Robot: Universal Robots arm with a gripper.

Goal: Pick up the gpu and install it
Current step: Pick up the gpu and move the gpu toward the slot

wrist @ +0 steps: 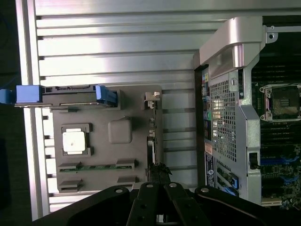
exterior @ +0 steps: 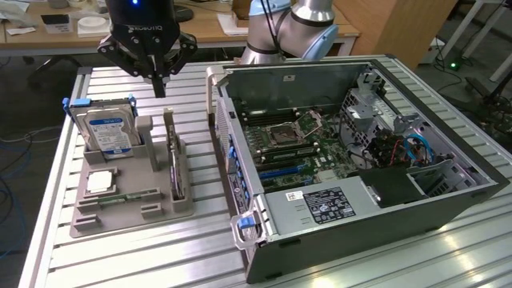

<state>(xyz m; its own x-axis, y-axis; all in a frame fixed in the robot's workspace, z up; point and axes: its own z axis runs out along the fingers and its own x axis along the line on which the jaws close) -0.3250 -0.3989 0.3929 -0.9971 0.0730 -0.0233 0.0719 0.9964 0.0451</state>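
Gpu (exterior: 174, 171) stands on edge in a slot of the holder (exterior: 128, 207), along the holder's edge nearest the case (exterior: 360, 204). Gripper (exterior: 160, 90) hangs above it, fingers pressed together, gripping nothing.

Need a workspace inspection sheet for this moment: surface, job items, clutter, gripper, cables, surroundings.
Surface: slatted aluminium table, grey tray on it.
Job's things: gpu upright on edge in the tray; open computer case beside it.
Clutter: hard drive, processor, memory stick in the tray.
Grippers: gripper shut, empty, above the gpu, not touching.
Cables: blue cables inside the case.
Surroundings: desks behind.
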